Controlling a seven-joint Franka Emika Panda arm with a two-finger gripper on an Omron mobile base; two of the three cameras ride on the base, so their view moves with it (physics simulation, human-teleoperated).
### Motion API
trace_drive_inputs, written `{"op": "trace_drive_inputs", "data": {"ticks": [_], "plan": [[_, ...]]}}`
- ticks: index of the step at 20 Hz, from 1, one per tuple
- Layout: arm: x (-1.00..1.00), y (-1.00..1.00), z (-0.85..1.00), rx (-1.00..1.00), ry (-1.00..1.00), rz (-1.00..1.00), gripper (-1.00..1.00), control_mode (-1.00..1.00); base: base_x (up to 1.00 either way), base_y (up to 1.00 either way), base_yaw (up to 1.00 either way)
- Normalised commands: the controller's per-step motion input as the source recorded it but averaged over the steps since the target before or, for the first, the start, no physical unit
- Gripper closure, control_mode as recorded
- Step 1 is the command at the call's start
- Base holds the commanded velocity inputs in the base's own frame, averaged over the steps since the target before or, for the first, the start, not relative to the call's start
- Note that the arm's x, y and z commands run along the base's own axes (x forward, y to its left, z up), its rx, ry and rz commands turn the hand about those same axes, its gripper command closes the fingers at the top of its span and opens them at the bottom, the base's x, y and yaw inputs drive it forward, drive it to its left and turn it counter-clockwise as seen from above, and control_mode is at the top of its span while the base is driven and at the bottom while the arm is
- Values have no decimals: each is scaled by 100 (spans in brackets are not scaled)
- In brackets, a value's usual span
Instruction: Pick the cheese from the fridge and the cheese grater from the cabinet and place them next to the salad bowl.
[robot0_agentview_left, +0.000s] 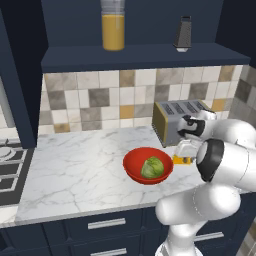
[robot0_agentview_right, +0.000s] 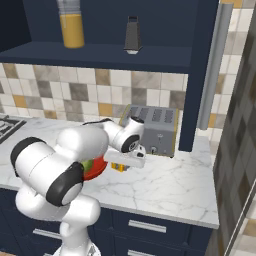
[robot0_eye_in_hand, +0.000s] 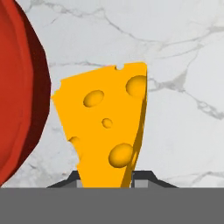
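Observation:
My gripper (robot0_eye_in_hand: 107, 181) is shut on the cheese (robot0_eye_in_hand: 107, 127), an orange-yellow wedge with holes. It hangs low over the marble counter just right of the red salad bowl (robot0_eye_in_hand: 17, 96). From the base views, the cheese (robot0_agentview_left: 180, 160) sits between the bowl (robot0_agentview_left: 131, 165) with its lettuce head and the toaster. The arm partly hides the bowl (robot0_agentview_right: 96, 170) in the right base view, where the gripper (robot0_agentview_right: 120, 166) shows below the wrist. The grey cheese grater (robot0_agentview_left: 184, 33) (robot0_agentview_right: 132, 34) stands upright on the navy cabinet shelf (robot0_agentview_left: 140, 57). The fridge is out of view.
A silver toaster (robot0_agentview_left: 172, 120) (robot0_agentview_right: 152, 130) stands against the tiled wall just behind my hand. A tall jar of orange liquid (robot0_agentview_left: 113, 27) shares the shelf with the grater. A stove (robot0_agentview_left: 10, 167) lies at the far left. Navy drawers (robot0_agentview_left: 107, 223) run under the counter edge.

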Motion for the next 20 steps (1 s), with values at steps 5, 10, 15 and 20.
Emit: {"op": "trace_drive_inputs", "data": {"ticks": [5, 10, 15, 20], "plan": [[28, 13, -27, 3, 1, 0, 100, -100, 0, 0, 0], [18, 6, -24, 2, 3, 0, 100, -100, 0, 0, 0], [8, -4, -23, 0, 1, 0, 100, -100, 0, 0, 0], [-1, -2, -22, 0, 0, 0, -100, -100, 0, 0, 0]]}}
